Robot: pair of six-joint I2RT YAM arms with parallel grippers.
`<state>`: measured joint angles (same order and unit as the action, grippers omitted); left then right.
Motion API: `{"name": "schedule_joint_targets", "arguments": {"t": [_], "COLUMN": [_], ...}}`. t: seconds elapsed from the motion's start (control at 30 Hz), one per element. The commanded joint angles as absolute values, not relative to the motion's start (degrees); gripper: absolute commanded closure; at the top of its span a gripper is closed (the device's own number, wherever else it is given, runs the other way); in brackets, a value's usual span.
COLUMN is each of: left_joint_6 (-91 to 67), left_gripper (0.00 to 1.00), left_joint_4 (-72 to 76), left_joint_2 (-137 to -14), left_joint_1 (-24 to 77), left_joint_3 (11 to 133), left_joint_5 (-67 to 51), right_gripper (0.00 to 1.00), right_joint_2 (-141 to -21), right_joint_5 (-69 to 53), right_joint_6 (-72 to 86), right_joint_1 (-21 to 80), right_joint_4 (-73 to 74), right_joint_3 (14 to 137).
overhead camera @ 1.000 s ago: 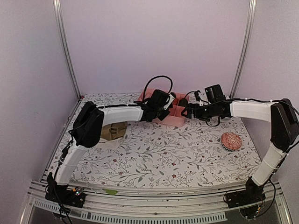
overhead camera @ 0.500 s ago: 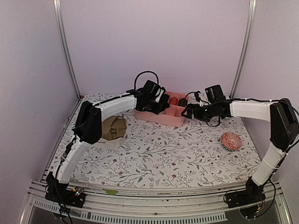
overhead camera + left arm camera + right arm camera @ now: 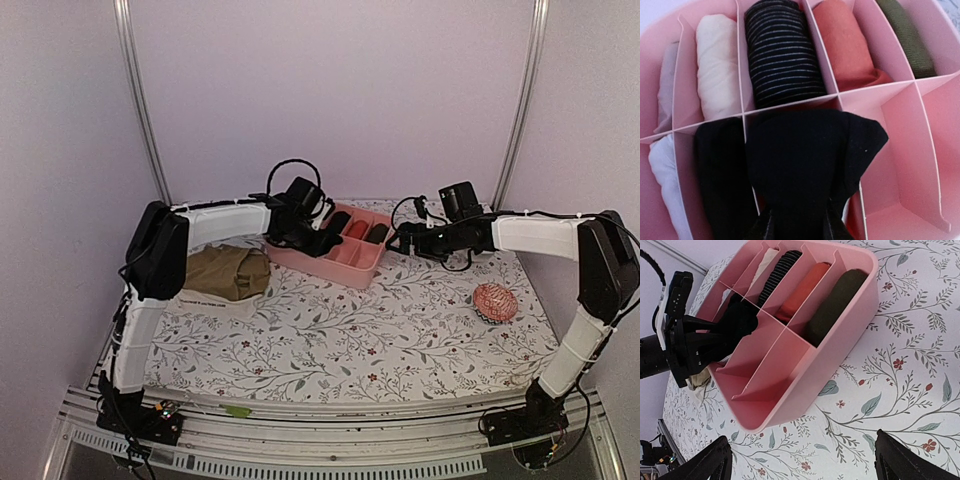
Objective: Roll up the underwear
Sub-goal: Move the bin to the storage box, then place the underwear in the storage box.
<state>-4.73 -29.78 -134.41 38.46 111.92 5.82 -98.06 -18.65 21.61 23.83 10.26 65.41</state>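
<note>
My left gripper (image 3: 799,227) is shut on a rolled black underwear (image 3: 805,160), which it holds down in a near-row compartment of the pink divided box (image 3: 910,125). In the top view that gripper (image 3: 305,232) sits over the box's left end (image 3: 345,268). An olive-brown underwear (image 3: 225,272) lies flat on the table to the left of the box. My right gripper (image 3: 802,460) stands open above the floral tablecloth, just off the box's near right corner (image 3: 830,360), with nothing between its fingers. In the top view the right gripper (image 3: 400,240) is beside the box's right side.
The box's far row holds white (image 3: 717,65), black striped (image 3: 782,55), orange (image 3: 845,45) and olive green (image 3: 907,37) rolls; another black roll (image 3: 720,180) lies left of the held one. A red-and-white patterned ball (image 3: 495,302) rests at the right.
My left arm swung left and toward the front with the black underwear, uncovering the olive-brown one. The pink box has shifted and turned to the left. The right arm has not moved.
</note>
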Motion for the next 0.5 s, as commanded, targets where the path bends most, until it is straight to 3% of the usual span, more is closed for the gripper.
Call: {"name": "schedule_joint_targets", "arguments": {"t": [0.0, 0.2, 0.47], "left_joint_6": [-4.9, -2.1, 1.3], "left_gripper": [1.00, 1.00, 1.00], "left_joint_4": [-37.2, -24.7, -32.4], "left_joint_2": [-129.4, -121.1, -123.3], "left_joint_1": [37.2, 37.2, 36.7], "left_joint_3": [101.4, 93.5, 101.6], "left_joint_5": [5.6, 3.2, 13.8], "right_gripper": [0.01, 0.27, 0.37], "right_joint_2": [-99.6, -104.3, -107.3], "right_joint_5": [-26.5, -32.8, -31.6], "right_joint_6": [20.9, 25.9, 26.5], "right_joint_1": [23.4, 24.5, 27.6], "right_joint_4": [7.9, 4.2, 5.8], "right_joint_3": [67.8, 72.0, 77.1]}}
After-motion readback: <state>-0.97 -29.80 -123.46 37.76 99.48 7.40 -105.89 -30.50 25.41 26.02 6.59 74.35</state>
